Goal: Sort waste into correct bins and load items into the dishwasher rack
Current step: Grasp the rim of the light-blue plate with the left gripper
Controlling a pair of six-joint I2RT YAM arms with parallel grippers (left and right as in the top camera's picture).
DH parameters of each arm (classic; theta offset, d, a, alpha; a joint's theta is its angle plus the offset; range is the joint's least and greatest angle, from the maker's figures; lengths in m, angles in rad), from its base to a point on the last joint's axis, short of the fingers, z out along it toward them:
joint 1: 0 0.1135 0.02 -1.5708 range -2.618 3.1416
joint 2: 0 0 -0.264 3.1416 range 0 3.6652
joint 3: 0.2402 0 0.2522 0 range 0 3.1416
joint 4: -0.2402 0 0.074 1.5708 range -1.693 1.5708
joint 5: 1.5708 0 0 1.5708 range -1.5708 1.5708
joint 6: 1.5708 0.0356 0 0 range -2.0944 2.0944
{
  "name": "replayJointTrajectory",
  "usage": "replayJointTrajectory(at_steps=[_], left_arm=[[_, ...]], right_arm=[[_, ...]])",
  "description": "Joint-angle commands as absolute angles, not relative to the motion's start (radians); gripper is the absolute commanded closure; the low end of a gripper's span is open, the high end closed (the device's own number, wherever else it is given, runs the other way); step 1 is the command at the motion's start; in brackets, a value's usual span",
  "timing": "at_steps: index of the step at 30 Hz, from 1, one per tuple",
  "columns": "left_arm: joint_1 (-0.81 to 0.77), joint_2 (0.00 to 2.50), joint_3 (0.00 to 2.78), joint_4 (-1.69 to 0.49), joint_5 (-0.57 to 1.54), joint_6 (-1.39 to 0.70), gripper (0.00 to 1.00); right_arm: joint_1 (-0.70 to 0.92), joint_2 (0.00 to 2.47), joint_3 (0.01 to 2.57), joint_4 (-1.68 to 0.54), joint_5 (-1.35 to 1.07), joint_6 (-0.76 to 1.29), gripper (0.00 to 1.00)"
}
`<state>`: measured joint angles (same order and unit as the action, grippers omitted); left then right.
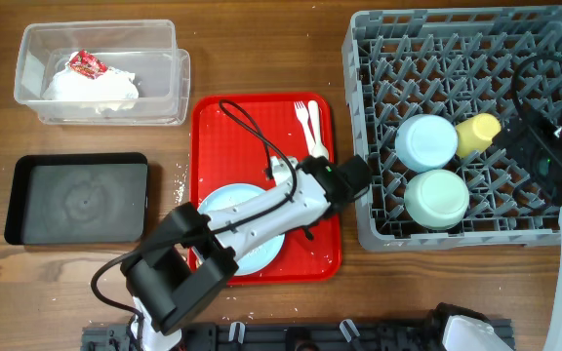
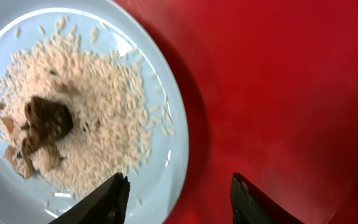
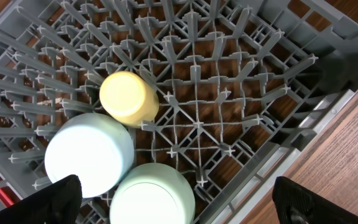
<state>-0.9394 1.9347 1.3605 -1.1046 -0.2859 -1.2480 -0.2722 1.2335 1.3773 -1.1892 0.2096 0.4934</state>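
left jaws parted astride light blue plate (image 2: 166,165) rim | right jaws wide, empty | risk: tilted lift would spill rice (image 2: 98,87) onto red tray (image 2: 278,81)

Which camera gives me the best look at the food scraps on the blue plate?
Left wrist: close up on the brown scraps and rice. Overhead, the left arm blocks them; only plate edges show. Right wrist shows only the rack.

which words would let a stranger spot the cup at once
Find the large square grey plastic lattice crate on the right. Three vessels sit together among its pegs. The cup is the small yellow one, narrower than the light blue bowl and pale green bowl beside it.
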Motion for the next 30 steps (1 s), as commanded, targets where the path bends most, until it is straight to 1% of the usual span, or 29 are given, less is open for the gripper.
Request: replayJointTrajectory(at_steps=[1, 15, 19, 24, 26, 30], left_arm=[[-0.893, 1.947, 1.358, -1.079, -0.267, -1.238, 0.47], [-0.865, 1.947, 1.282, -1.011, -0.174, -1.219, 0.48], [-0.85, 1.947, 1.276, -1.0, -0.153, -1.214, 0.5], [-0.854, 1.953, 1.275, -0.991, -0.145, -1.208, 0.51], [-0.853, 1.963, 1.275, -0.989, -0.13, -1.208, 0.55], [-0.854, 1.976, 1.275, -0.98, -0.105, -1.207, 0.55]], right_arm=[[-0.276, 1.242, 1.392, -1.187, 0.201, 0.5, 0.0], [-0.276, 1.242, 1.392, -1.187, 0.201, 0.5, 0.0], [-0.276, 1.242, 1.392, -1.187, 0.2, 0.5, 0.0], [-0.276, 1.242, 1.392, -1.187, 0.201, 0.5, 0.0], [-0.276, 1.242, 1.392, -1.187, 0.201, 0.5, 0.0], [-0.276, 1.242, 1.392, -1.187, 0.201, 0.5, 0.0]])
